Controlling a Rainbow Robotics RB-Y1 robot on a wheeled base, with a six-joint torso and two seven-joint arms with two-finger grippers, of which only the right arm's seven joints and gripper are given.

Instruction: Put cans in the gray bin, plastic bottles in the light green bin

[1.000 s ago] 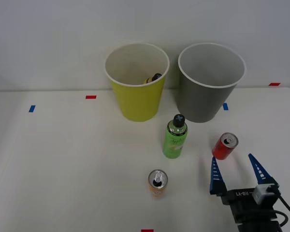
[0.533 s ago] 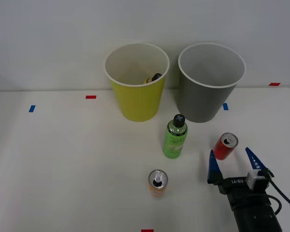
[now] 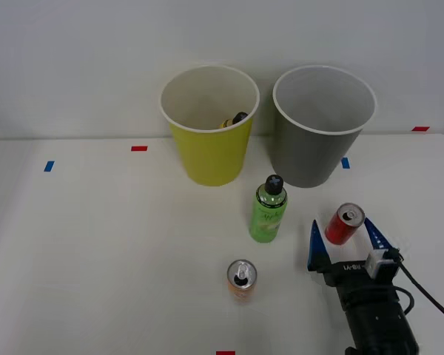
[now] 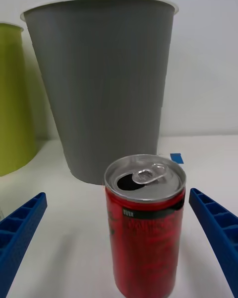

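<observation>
The right gripper point(image 3: 345, 235) is spread wide, its 2 blue ribbed fingers point(image 3: 315, 244) standing either side of the red can point(image 3: 344, 223) with clear gaps and no contact. The can stands upright on the white table point(image 3: 96, 244), in front of the gray bin point(image 3: 322, 126) and a little to its right.

The step in hand looks like the grasp on this can. To do it well, I would push forward until the fingers flank the middle of the can's body, get it centred between them so neither pad nudges it first and tips it, then close squarely before lifting high enough to clear the bin's white rim.

The wrist view shows the red can point(image 4: 145, 223) sitting closer to the right finger than the left, its pull-tab top open, with the gray bin point(image 4: 106, 79) directly behind it. That alignment is harder to judge from above.

The front view adds the rest of the job: a green plastic bottle point(image 3: 267, 209) with a black cap, an orange-and-white can point(image 3: 242, 279) nearer the robot, and the light green bin point(image 3: 209, 126) with a dark-capped item already lying inside
</observation>
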